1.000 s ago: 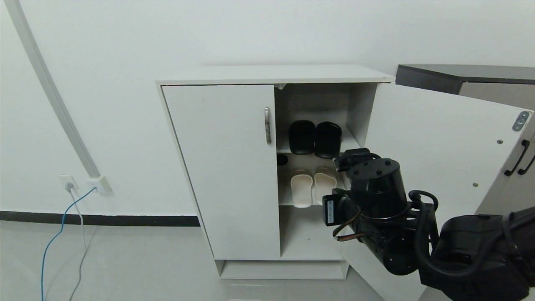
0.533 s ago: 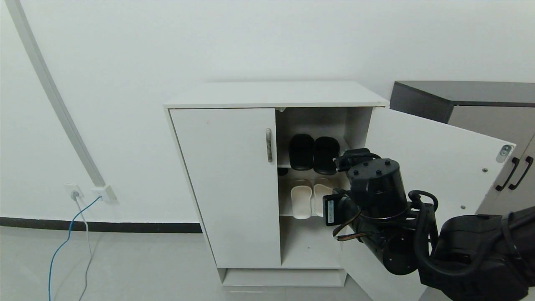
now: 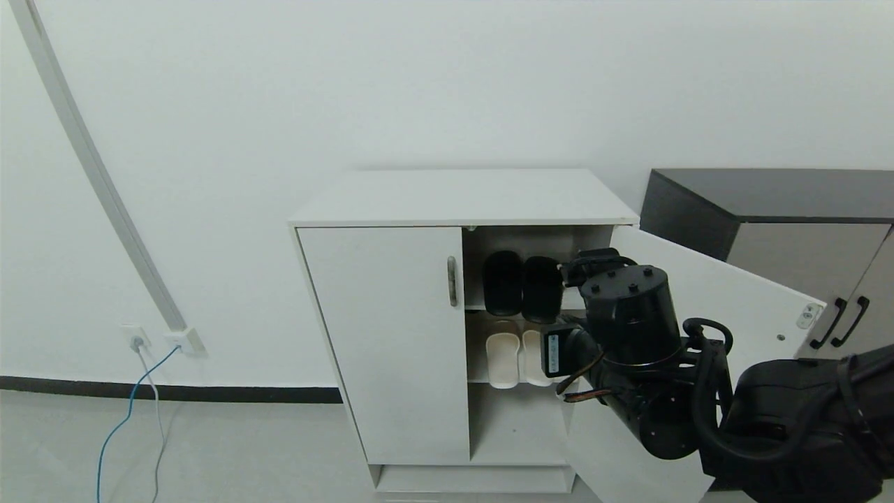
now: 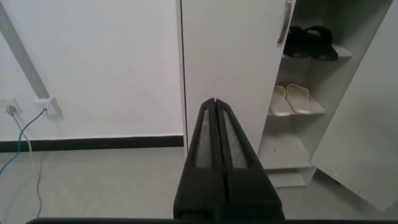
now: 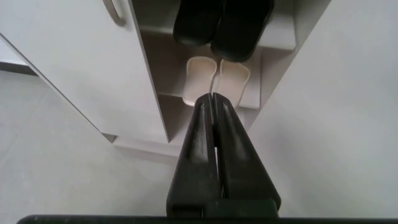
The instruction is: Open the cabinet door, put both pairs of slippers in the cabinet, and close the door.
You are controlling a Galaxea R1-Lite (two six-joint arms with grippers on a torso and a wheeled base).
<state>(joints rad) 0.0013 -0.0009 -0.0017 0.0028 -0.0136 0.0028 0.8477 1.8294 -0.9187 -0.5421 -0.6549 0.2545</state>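
The right gripper [image 5: 214, 96], fingers pressed together and holding nothing, points into the open half of the cabinet [image 3: 461, 199]. It sits well back from the shelves, with the open door [image 3: 698, 307] close on its right. The door hangs from the cabinet's right side and swings out toward the robot's right. Its inner face is turned to the arm and its free edge stands far out, well clear of the frame.

Both pairs are already inside, toes toward the back. The black slippers [image 3: 524, 283] are side by side on the upper shelf and the white slippers [image 3: 510, 356] on the shelf below. What looks left to do is closing the door.

That move turns on one relation. The gripper is on the inner side of the door panel, between door and opening, while a closing push has to come from the outer face or the free edge, farther right and nearer the robot. The right arm is plainly the nearer one, but it probably has to draw back and pass round the tall free edge first.

The left gripper [image 4: 214, 101], also closed and empty, hangs well back, facing the closed left door [image 3: 384, 335].
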